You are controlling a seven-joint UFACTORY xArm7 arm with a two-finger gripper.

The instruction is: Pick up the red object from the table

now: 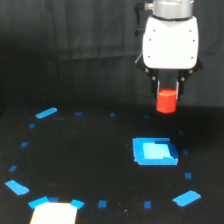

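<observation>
Red-orange and stubby, the red object (166, 101) sits clamped between the two dark fingers of the end effector (167, 95), lifted clear of the worktop (90, 160). The fingers are closed against its upper sides, and most of the block hangs below their tips. Above them rises the white housing of the arm (170, 42), with a grey metal collar at its top; the whole assembly points straight down, upright, at about 1 o'clock from the middle of the view.

Directly below the held block, toward 5 o'clock from the view's centre, a flat bright blue square piece (154, 151) lies on the black surface, well apart from the block. Small blue tape marks (102, 203) dot the worktop in a rough ring. Larger blue strips (46, 113) lie at 10 o'clock, at 8 o'clock and at 4 o'clock. A pale, overexposed patch (55, 213) sits at the bottom edge near 7 o'clock, flanked by blue strips.
</observation>
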